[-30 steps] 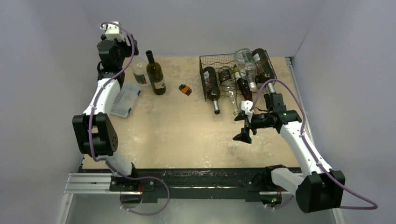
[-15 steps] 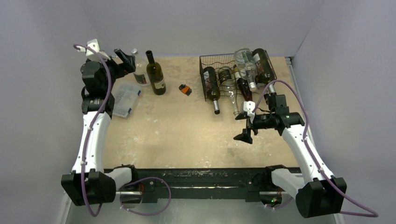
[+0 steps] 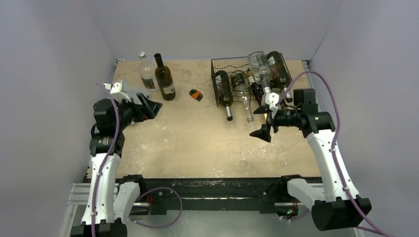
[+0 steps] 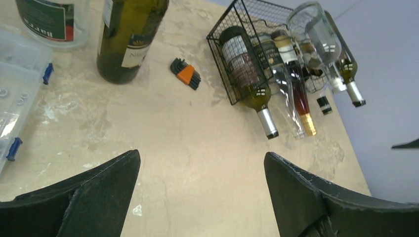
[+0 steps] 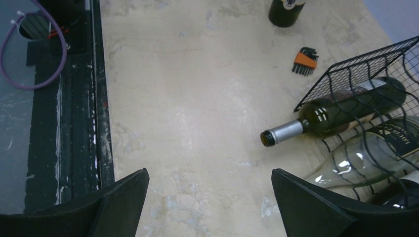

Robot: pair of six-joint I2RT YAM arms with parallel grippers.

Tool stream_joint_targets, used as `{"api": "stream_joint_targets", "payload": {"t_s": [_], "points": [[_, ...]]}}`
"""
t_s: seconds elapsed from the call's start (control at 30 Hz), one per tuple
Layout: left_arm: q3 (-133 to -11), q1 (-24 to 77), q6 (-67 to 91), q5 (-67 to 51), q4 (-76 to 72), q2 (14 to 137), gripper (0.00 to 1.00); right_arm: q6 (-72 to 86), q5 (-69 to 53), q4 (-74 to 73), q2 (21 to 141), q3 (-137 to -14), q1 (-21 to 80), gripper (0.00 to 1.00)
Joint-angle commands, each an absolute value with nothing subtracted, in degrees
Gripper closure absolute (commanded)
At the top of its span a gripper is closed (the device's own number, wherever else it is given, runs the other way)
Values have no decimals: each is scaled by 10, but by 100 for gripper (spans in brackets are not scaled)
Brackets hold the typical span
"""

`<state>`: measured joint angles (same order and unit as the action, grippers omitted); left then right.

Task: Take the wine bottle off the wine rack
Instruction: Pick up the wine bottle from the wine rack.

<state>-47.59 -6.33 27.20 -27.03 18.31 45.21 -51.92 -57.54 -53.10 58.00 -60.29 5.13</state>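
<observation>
My left gripper (image 3: 150,105) hangs wide open and empty over the left side of the counter (image 3: 197,138). It is near an upright dark wine bottle (image 3: 165,81) and a clear bottle (image 3: 146,74), which stand side by side toward the far edge. My right gripper (image 3: 262,122) is also spread open and holds nothing, just in front of the black wire wine rack (image 3: 230,64) at the far right. Several bottles lie in the rack. The leftmost dark bottle (image 3: 223,88) pokes its silver-capped neck out toward me. An orange hex key set (image 3: 196,94) lies on the counter between the upright bottles and the rack.
</observation>
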Motion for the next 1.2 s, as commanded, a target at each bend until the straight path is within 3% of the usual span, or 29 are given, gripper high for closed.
{"api": "stream_joint_targets", "payload": {"t_s": [0.0, 0.23, 0.6, 0.83, 1.17], "points": [[-455, -52, 218, -320, 217, 420, 5, -417, -558, -534, 602, -696, 48, 1], [-430, -31, 176, -310, 245, 400, 7, -264, -457, -476, 646, -804, 47, 1], [-434, -30, 179, -299, 259, 397, 6, -94, -229, -360, 695, -829, 42, 1], [-433, -30, 180, -297, 263, 397, 5, -92, -200, -350, 739, -840, 42, 1], [-435, -30, 180, -300, 265, 396, 5, -173, -252, -411, 831, -895, 41, 1]]}}
